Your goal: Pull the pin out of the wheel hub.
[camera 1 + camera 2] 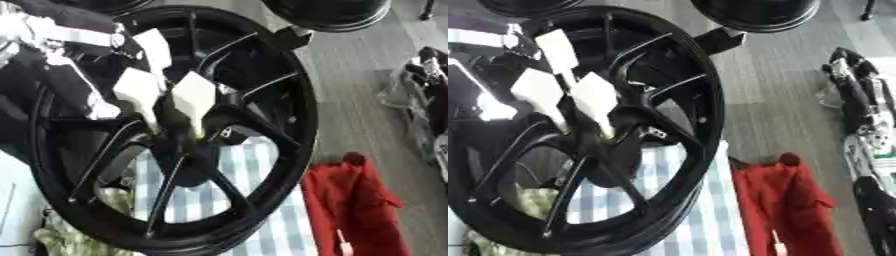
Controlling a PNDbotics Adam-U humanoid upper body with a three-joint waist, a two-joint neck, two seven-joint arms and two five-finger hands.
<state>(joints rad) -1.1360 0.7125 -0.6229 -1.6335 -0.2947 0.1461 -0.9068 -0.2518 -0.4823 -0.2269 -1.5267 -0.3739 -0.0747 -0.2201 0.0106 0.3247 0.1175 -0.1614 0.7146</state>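
Left hand (166,92) is near pin (199,131) at wheel hub (188,150), fingers open; imo pulling straight out beats twisting. Right hand (859,105) is idling, can't tell grip.

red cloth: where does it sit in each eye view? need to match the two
Left eye view: red cloth at lower right, just right of the wheel rim.
Right eye view: red cloth at lower right, nearer the centre, again just right of the rim.
Shared landmark: the checked cloth under the black wheel, directly left of the red one.

Fingers (192,97) hide the pin
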